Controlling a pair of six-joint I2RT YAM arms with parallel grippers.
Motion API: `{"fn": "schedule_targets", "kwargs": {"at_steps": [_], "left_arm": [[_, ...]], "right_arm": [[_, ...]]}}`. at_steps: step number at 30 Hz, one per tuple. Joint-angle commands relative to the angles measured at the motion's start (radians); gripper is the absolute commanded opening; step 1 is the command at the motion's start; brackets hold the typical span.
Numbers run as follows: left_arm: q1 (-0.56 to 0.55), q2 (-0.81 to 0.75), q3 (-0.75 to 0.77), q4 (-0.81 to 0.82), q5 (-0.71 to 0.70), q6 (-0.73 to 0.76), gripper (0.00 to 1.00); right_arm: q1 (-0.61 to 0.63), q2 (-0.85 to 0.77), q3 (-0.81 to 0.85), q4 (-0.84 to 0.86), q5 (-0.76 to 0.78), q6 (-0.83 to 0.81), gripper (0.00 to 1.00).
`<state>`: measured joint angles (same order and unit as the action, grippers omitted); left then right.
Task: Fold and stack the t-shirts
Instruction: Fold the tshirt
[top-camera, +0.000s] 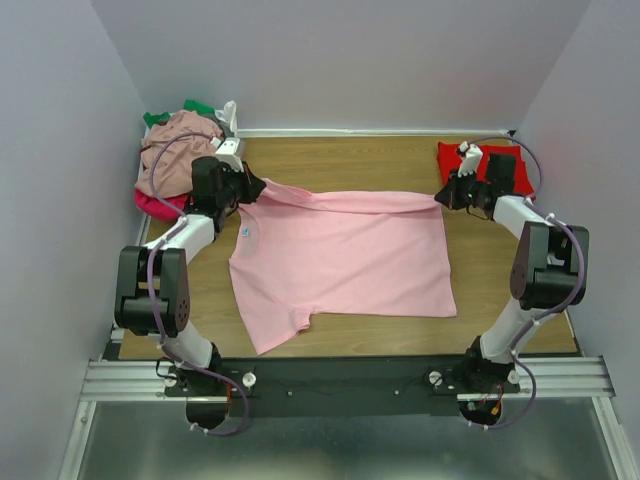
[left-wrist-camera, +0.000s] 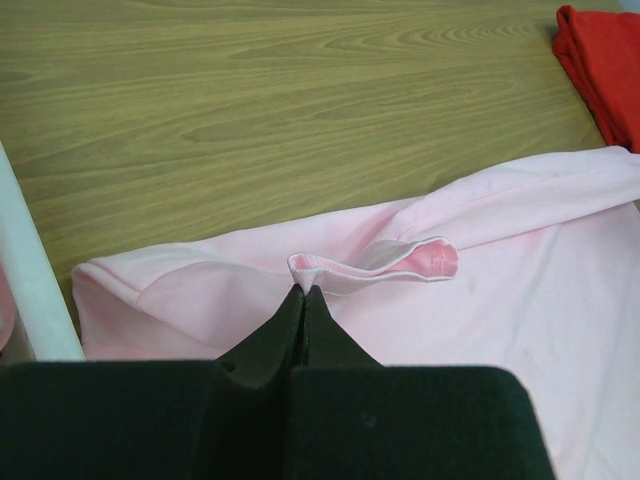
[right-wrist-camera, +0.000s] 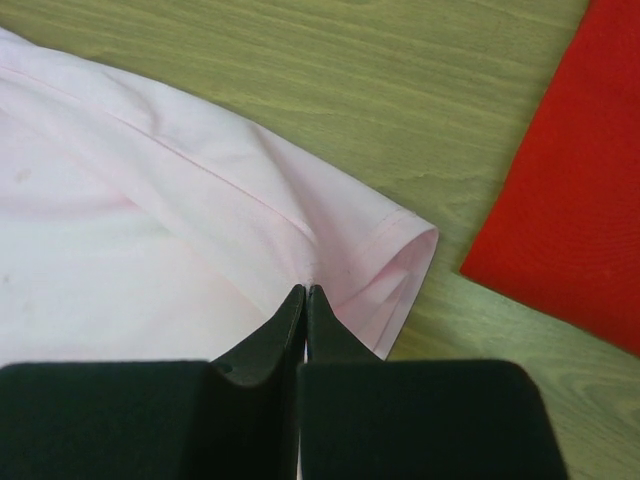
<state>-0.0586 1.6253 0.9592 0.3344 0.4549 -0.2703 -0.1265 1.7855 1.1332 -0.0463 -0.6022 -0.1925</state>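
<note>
A light pink t-shirt (top-camera: 340, 260) lies spread across the middle of the wooden table, its blue neck label at the left. My left gripper (top-camera: 250, 186) is shut on the shirt's far left sleeve hem (left-wrist-camera: 320, 268), pinching a small fold. At the far right corner my right gripper (top-camera: 443, 196) is shut on the pink hem (right-wrist-camera: 330, 265). The far edge is stretched in a ridge between the two grippers. A folded red t-shirt (top-camera: 480, 165) lies at the back right, partly behind the right gripper, and its edge (right-wrist-camera: 575, 220) shows in the right wrist view.
A white basket (top-camera: 175, 165) at the back left holds a heap of dusty rose, magenta and green shirts. Its white rim (left-wrist-camera: 25, 290) runs along the left of the left wrist view. Walls close in on three sides.
</note>
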Motion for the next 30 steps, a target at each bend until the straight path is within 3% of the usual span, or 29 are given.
{"fn": "schedule_targets", "kwargs": {"at_steps": [1, 11, 14, 15, 16, 19, 30], "left_arm": [[0.008, -0.045, -0.022, -0.015, -0.035, 0.002, 0.00], [0.006, -0.065, -0.056, -0.072, -0.030, -0.006, 0.02], [0.006, -0.084, -0.076, -0.089, -0.027, -0.013, 0.08], [0.006, -0.097, -0.086, -0.093, -0.028, -0.015, 0.13], [0.006, -0.104, -0.088, -0.095, -0.028, -0.017, 0.13], [0.006, -0.105, -0.089, -0.107, -0.028, -0.012, 0.13], [0.006, -0.093, -0.088, -0.123, -0.009, -0.012, 0.11]], "right_arm": [[-0.007, -0.043, -0.023, 0.006, -0.018, -0.018, 0.08], [-0.007, -0.069, -0.070, 0.003, -0.001, -0.036, 0.10], [-0.010, -0.090, -0.102, -0.024, 0.062, -0.061, 0.24], [-0.016, -0.100, -0.113, -0.032, 0.076, -0.085, 0.45], [-0.024, -0.125, -0.131, -0.050, 0.087, -0.094, 0.52], [-0.059, -0.176, -0.151, -0.066, 0.107, -0.105, 0.62], [-0.067, -0.313, -0.167, -0.133, -0.025, -0.016, 0.63]]}}
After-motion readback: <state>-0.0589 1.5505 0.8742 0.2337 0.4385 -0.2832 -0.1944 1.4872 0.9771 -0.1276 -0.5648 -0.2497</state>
